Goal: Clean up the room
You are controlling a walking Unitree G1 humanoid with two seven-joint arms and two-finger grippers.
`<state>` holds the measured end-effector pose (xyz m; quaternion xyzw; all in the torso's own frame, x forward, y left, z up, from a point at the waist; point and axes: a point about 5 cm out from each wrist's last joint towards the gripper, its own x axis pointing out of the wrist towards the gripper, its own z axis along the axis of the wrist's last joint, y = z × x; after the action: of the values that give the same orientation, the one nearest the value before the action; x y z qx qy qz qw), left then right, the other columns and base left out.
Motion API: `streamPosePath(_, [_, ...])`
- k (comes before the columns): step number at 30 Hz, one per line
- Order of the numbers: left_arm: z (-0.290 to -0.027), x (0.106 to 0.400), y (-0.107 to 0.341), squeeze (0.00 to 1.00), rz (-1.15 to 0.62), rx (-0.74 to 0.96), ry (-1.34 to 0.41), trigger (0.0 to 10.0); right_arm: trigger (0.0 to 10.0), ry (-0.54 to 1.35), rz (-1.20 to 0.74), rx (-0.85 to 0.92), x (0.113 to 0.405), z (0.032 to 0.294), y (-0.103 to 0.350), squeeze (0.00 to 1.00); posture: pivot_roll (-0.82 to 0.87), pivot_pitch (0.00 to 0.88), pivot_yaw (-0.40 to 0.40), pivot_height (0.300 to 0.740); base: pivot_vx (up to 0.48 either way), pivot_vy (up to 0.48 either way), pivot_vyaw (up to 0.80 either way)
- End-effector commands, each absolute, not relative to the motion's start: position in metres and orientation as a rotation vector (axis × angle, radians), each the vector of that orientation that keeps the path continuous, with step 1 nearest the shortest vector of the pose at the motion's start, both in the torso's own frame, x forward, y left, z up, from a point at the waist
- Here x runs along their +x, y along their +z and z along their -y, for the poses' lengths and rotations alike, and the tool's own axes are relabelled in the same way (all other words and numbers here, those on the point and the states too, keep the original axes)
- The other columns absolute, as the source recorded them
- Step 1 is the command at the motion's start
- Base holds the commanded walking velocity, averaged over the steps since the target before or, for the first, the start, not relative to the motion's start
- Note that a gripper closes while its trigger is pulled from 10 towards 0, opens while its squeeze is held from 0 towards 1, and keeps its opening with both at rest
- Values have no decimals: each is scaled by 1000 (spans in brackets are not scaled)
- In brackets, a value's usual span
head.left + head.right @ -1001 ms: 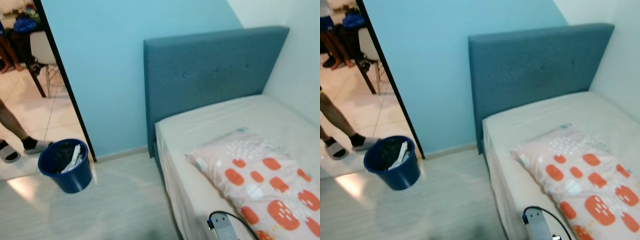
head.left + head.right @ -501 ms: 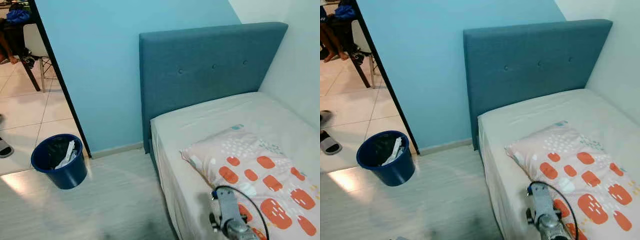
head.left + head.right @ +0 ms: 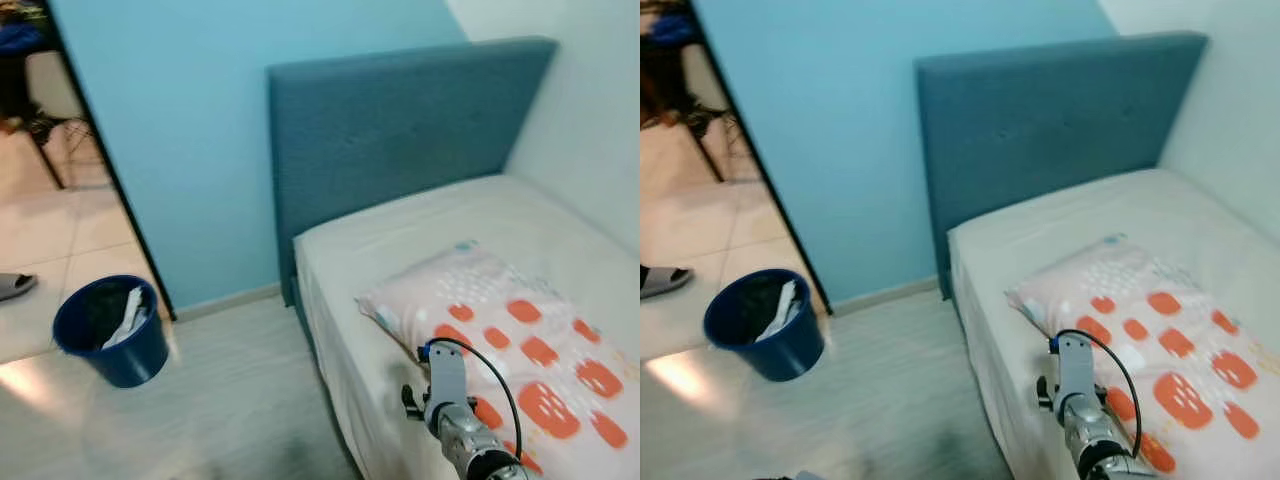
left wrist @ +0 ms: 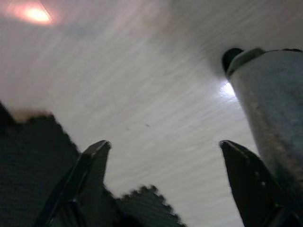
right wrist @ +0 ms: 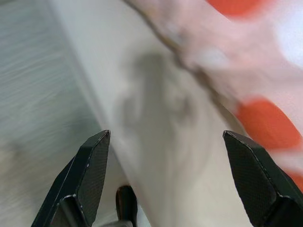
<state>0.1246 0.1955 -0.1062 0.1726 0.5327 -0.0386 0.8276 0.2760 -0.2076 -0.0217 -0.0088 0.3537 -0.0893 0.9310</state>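
Bedside, right gripper [image 5: 165, 175] spread wide above the mattress edge.
The pillow [image 3: 510, 345] lies on the bed [image 3: 400, 240]; blue bin [image 3: 108, 330], seemingly holding rubbish, stands by the doorway. Left gripper [image 4: 165, 182] hangs wide open over floor [image 4: 142, 85].

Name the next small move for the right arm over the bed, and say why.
Probably ease the right tool forward to the near corner of the pillow. Its fingers are spread wide with nothing between them, above the edge of the bed, and the pillow lies askew just beyond. The left tool hangs open over the floor.
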Motion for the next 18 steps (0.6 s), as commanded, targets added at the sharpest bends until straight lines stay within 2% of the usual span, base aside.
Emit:
streamPosePath(1, [-165,115,-112,0,-1158,299,-181,10000,10000,-212,-745,11,270,211,-26,0,-71,54,-29,735,0,0,-744])
streamPosePath(13, [-164,117,-112,0,-1158,296,-176,10000,10000,-223,-754,61,267,212,-28,0,-68,57,-34,735,0,0,-743])
streamPosePath(18, [-165,118,-111,0,-1155,300,-172,10000,10000,-196,-700,221,277,205,-22,0,-70,54,-31,735,0,0,-742])
